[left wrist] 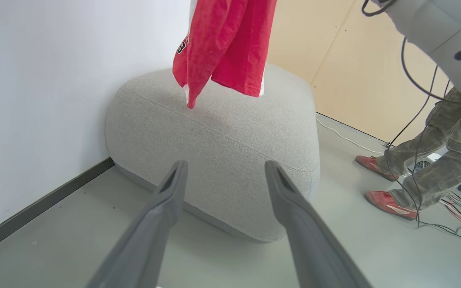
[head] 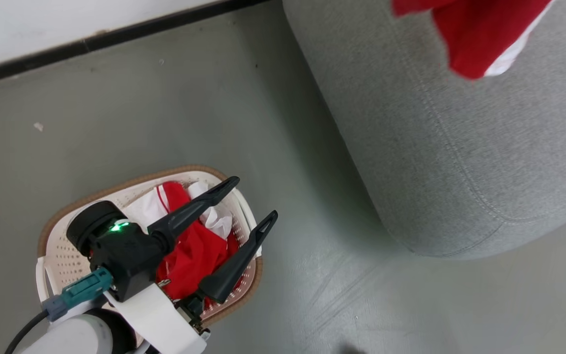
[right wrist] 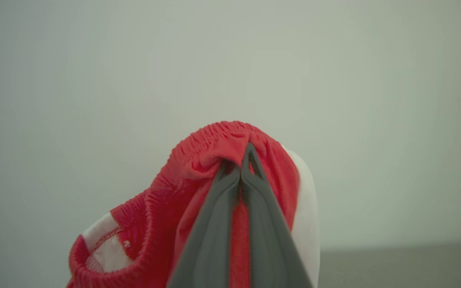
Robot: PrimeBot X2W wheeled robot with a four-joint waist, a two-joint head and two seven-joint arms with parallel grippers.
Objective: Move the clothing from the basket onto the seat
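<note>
Closest in, the left gripper point(head: 255, 197) hovers over the basket point(head: 62, 265), its two fingers spread wide with nothing between them. Beneath it lies the clothing point(head: 192, 250) left in the basket, a crumpled red-and-white heap (how many pieces, I can't say, the folds run together). One basket, then, standing on the grey floor point(head: 288, 147), well apart from the one seat point(head: 460, 157). Out over that seat, the right gripper point(right wrist: 239, 160) has its fingers pressed tight together on a red garment point(left wrist: 226, 44), pinching it at a gathered elastic band, and the cloth hangs limp. Its lowest tip is close to the cushion top, though whether it touches is hard to call. So that's one piece in the air, none lying on the seat. This stuff looks light, soft and floppy. It should bunch and drape rather than hold a shape, so a raised fold or the thick waistband seems the best place to pinch the next one. Far off, a person point(left wrist: 434, 160) in red shoes stands among cables.
</note>
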